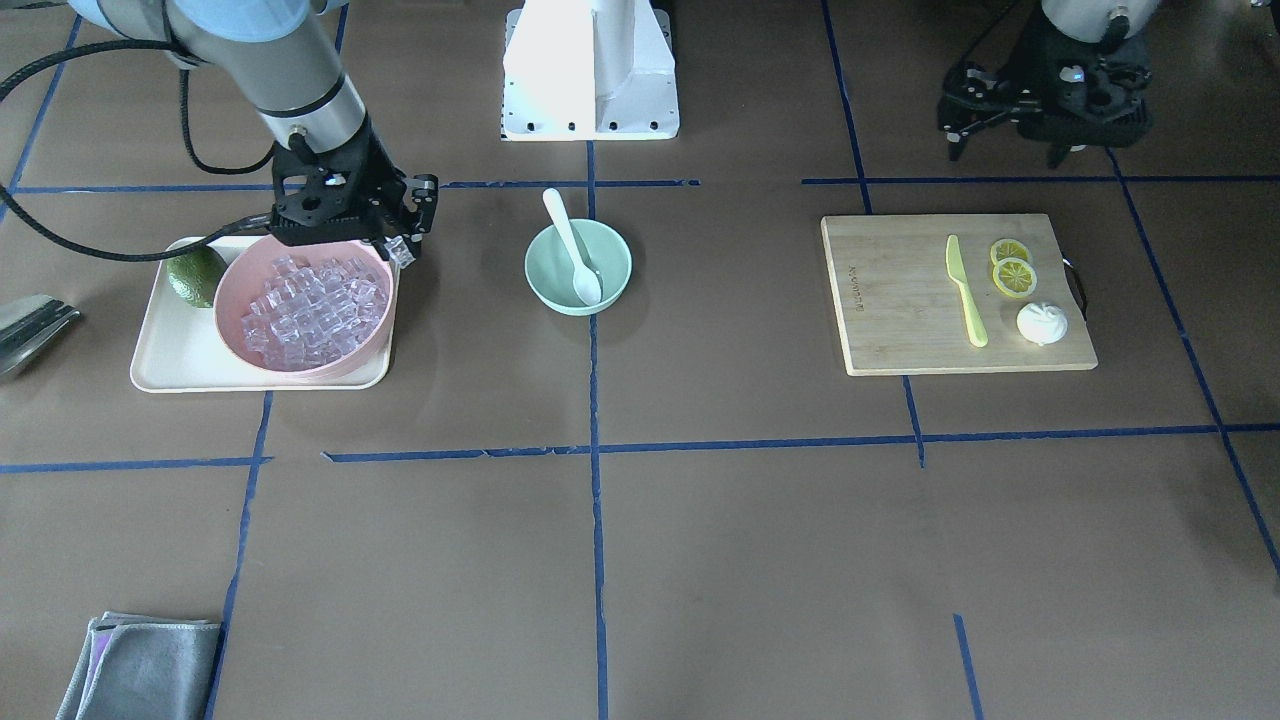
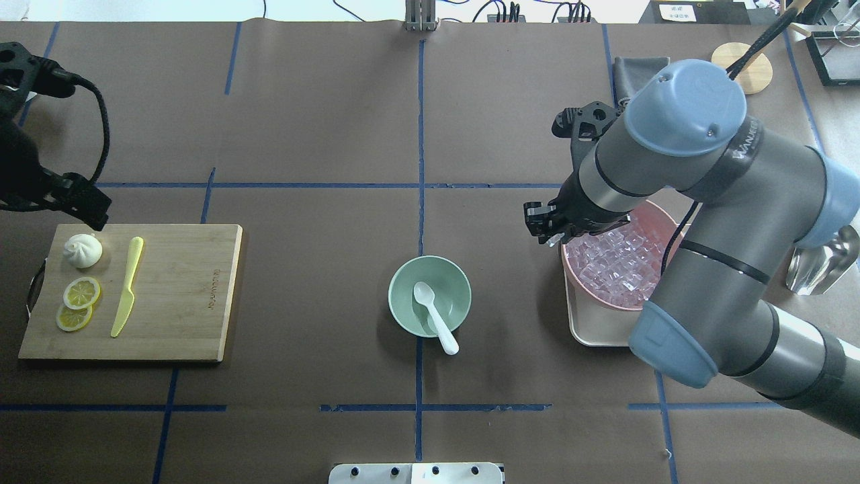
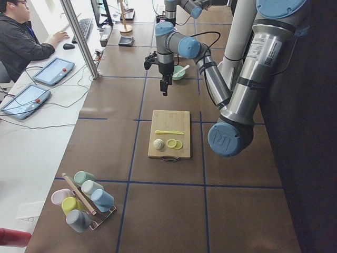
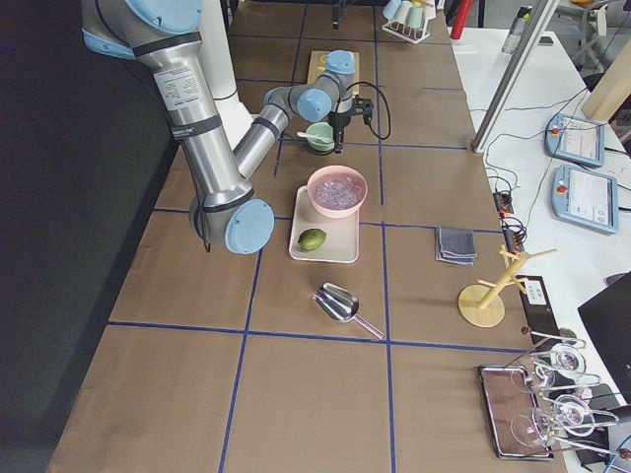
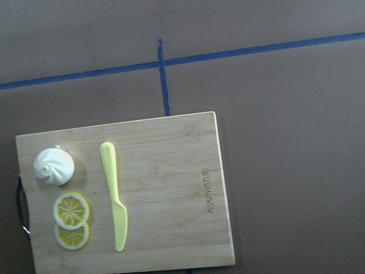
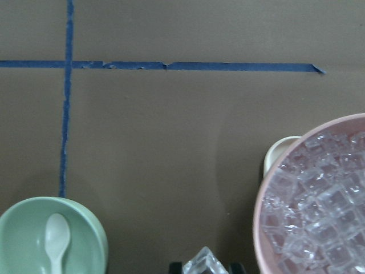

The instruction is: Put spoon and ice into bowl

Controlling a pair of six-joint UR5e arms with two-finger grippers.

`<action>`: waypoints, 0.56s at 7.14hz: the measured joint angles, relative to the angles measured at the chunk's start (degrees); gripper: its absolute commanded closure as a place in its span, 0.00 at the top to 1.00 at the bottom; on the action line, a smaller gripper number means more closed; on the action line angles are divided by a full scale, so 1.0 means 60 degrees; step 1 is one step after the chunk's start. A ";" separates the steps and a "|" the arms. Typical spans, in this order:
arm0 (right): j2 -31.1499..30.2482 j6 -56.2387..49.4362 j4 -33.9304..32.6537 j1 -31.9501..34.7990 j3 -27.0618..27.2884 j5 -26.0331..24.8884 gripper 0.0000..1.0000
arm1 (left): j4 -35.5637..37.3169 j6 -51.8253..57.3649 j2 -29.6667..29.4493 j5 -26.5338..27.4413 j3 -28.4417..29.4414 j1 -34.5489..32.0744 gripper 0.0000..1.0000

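The mint-green bowl (image 1: 541,277) stands at the table's middle with the white spoon (image 1: 570,245) in it, handle over the rim; both also show in the overhead view (image 2: 403,289) and the right wrist view (image 6: 23,228). My right gripper (image 1: 405,240) is shut on one clear ice cube (image 6: 202,260), raised over the pink bowl's (image 1: 225,300) edge on the side toward the mint bowl. The pink bowl is full of ice cubes (image 1: 310,310). My left gripper (image 1: 1000,130) is open and empty, high behind the cutting board.
The pink bowl sits on a cream tray (image 1: 160,372) with a green fruit (image 1: 195,275). A wooden board (image 1: 900,300) holds a yellow-green knife (image 1: 965,290), lemon slices and a bun. A metal scoop (image 1: 30,330) and a grey cloth (image 1: 140,665) lie nearby.
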 measured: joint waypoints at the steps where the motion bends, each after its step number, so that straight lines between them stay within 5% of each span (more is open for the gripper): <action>1: 0.0585 0.0302 -0.0051 -0.0343 -0.0316 -0.0348 0.00 | -0.0033 0.0960 0.0456 -0.0080 0.0087 -0.0567 1.00; 4: 0.2093 0.0965 0.0021 -0.1383 -0.1761 -0.1490 0.02 | -0.0208 0.3584 0.1227 -0.0473 0.0880 -0.2241 1.00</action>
